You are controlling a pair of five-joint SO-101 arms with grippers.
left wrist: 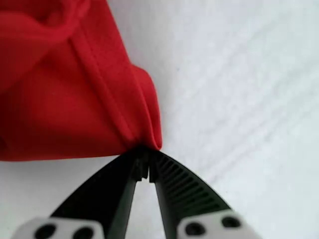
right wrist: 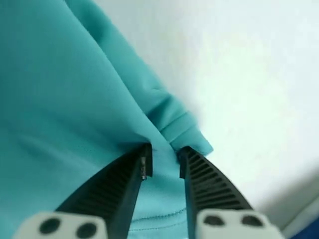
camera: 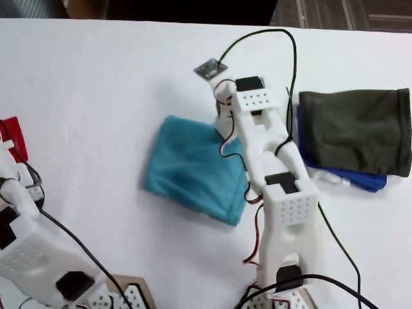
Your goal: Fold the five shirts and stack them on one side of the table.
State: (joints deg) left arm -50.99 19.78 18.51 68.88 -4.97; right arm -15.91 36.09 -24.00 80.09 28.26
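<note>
A folded teal shirt [camera: 193, 168] lies mid-table. My right gripper [right wrist: 163, 157] sits at its far right corner, fingers narrowly apart and pinching the hemmed edge of the teal shirt [right wrist: 75, 99]; from above the right gripper [camera: 223, 120] hangs over that corner. At the table's left edge lies a red shirt [camera: 13, 136]. My left gripper [left wrist: 148, 162] is shut on a corner of the red shirt [left wrist: 65, 89], which bunches beyond the tips. An olive shirt [camera: 357, 129] lies folded on a blue shirt [camera: 360, 179] at the right side.
The white table [camera: 96, 84] is bare at the back left and front centre. Black and red cables [camera: 293, 58] loop from the right arm across the back. The left arm's body [camera: 32, 257] occupies the front left corner.
</note>
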